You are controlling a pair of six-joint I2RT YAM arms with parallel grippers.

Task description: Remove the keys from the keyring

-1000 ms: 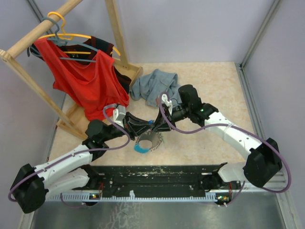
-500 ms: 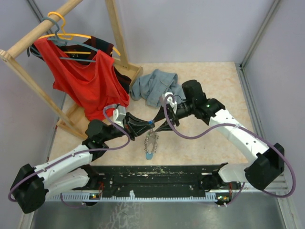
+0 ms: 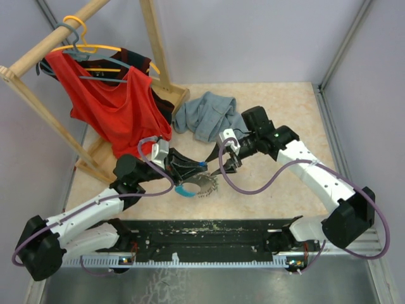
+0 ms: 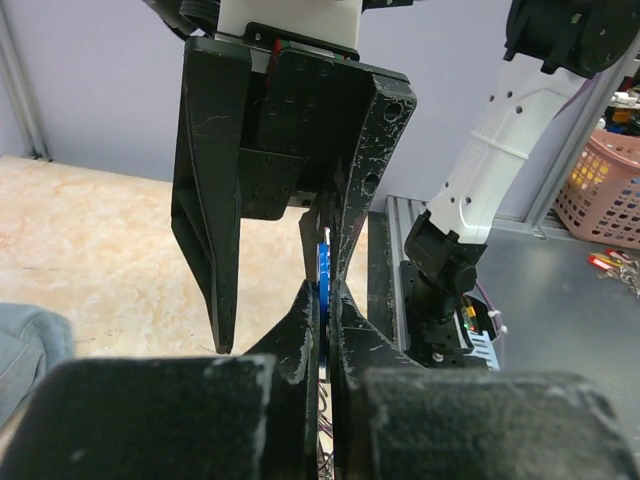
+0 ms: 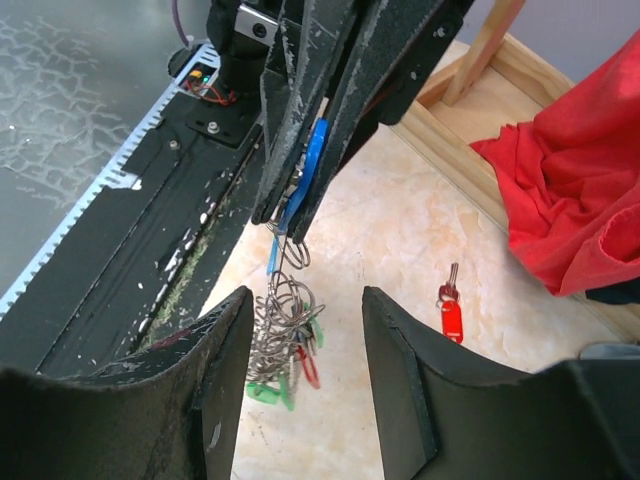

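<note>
Two arms: left pincer [image 5: 293, 220] clamps keyring [image 5: 312, 160] by its blue loop so keys [image 5: 283, 355] dangle below; right pincer [image 3: 224, 166] half-open, empty.

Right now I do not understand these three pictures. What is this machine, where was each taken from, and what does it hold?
These are two robot arms at a table, each ending in a two-finger claw. The wide picture looks down from above; the other two come from wrist cameras. The left claw is shut on the blue part of the keyring, whose chain and keys hang below. The right claw is open beside it, holding nothing. One red key lies loose on the table. Further back are a grey-blue cloth and a rack with a red shirt.
</note>
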